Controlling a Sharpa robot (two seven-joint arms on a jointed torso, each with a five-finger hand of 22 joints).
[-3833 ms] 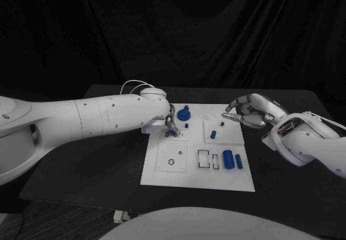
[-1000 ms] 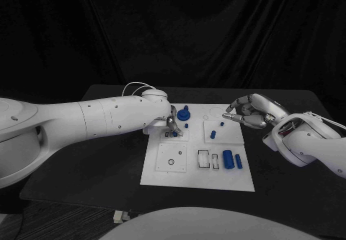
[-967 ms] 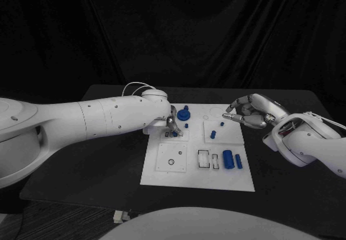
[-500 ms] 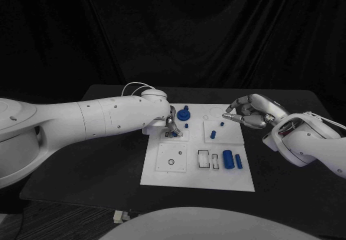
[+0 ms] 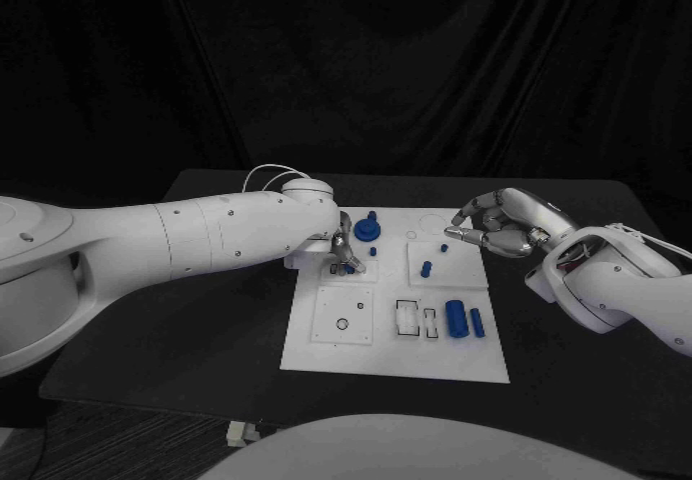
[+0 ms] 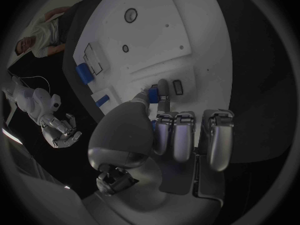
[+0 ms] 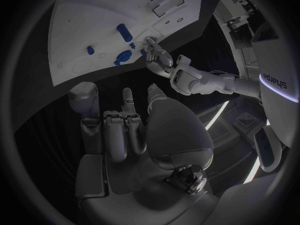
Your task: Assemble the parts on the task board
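Observation:
The white task board [image 5: 397, 300] lies in the middle of the table. My left hand [image 5: 342, 253] is low over the board's far left section, and its thumb and a finger pinch a small blue part [image 6: 152, 93] just beside a little rectangular slot [image 6: 177, 86]. My right hand [image 5: 498, 226] hovers over the board's far right edge with its fingers curled in and nothing in them. A round blue piece with a peg [image 5: 369, 229] and short pegs [image 5: 427, 268] stand on the far half. A thick blue cylinder [image 5: 456, 318] and a thin bar [image 5: 477, 322] lie at the near right.
Two outlined rectangular slots [image 5: 408, 317] sit left of the cylinder, and a small round hole [image 5: 342, 323] is in the near left section. Black table [image 5: 188, 340] shows on both sides of the board.
My left arm has shifted slightly since the earliest frame, while its hand stays at the same spot on the board. The right hand has not moved.

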